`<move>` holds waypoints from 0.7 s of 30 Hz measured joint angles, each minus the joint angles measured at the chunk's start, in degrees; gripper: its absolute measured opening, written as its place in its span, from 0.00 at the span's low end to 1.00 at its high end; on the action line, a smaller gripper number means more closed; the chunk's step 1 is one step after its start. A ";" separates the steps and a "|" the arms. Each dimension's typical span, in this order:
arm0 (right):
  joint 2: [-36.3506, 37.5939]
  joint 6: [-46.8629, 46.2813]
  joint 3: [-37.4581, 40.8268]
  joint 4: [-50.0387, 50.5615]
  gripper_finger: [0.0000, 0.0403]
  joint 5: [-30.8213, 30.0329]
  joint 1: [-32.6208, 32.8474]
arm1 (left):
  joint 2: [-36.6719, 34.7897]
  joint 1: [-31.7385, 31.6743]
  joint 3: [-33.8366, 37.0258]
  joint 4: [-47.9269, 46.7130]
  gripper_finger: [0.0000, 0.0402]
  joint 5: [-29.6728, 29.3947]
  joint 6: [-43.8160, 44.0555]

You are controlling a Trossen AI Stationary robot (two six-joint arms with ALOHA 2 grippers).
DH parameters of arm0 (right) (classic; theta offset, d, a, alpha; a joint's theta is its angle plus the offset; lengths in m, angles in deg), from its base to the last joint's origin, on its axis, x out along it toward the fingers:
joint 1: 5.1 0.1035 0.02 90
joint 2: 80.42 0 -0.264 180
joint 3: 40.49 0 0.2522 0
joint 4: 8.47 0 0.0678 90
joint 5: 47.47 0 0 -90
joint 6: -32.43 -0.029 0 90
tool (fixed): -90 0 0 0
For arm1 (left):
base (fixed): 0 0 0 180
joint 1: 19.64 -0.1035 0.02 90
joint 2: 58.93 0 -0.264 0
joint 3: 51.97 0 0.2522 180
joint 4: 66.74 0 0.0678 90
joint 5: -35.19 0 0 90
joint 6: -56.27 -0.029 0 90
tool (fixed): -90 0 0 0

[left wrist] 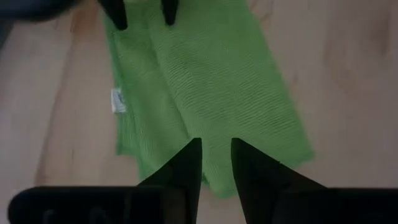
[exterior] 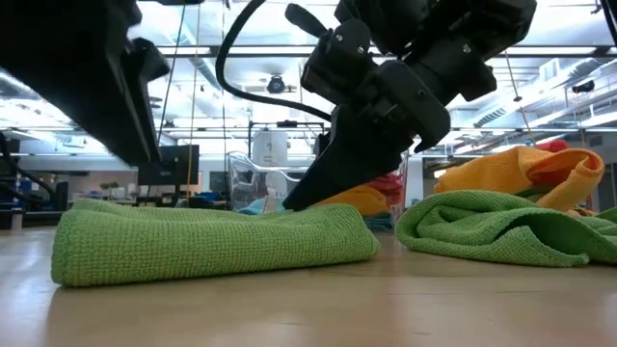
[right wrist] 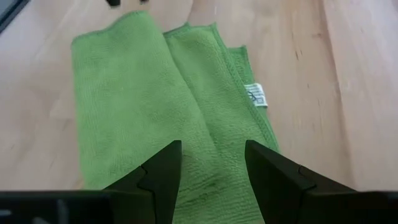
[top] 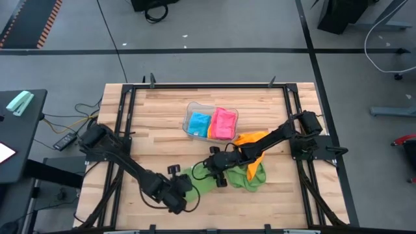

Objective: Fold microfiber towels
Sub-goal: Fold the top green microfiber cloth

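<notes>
High view shows the left arm reaching from the table's left edge down toward the near edge, its left gripper (top: pixel 184 195) low at the near-left end of the folded green towel (top: pixel 203 180); the right arm stretches from the right edge across toward the middle, its right gripper (top: pixel 216 170) at the towel's far-right end, so the two grippers face each other along the cloth; left wrist view has the left gripper's (left wrist: pixel 216 163) two dark fingers parted by a narrow gap over the folded green towel (left wrist: pixel 199 93), with nothing pinched between them; right wrist view has the right gripper's (right wrist: pixel 212 171) fingers standing wider apart, released, with the folded green towel (right wrist: pixel 168 106) lying flat beneath them and not gripped; the towel lies on the wooden table (top: pixel 156 130) near the front middle, folded into a long strip whose long axis runs between the two grippers, slanting from near-left to far-right; a small white label (right wrist: pixel 256 96) sits on one long edge, its marks too small to read; a crumpled green towel (top: pixel 251 175) and an orange towel (top: pixel 252 140) lie just to the right; behind them a clear plastic tray (top: pixel 192 107) holds a blue towel (top: pixel 199 123) and a pink towel (top: pixel 223 123) side by side.
</notes>
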 joint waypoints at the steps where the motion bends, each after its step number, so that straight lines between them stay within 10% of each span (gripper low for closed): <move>1: 0.00 -0.16 0.00 -0.11 0.46 0.13 -0.11 | -0.96 -0.12 0.32 0.03 0.24 0.69 1.32; 21: 0.00 -0.12 0.00 2.95 0.38 1.49 -0.24 | -1.81 -3.18 8.57 9.78 0.23 9.97 16.35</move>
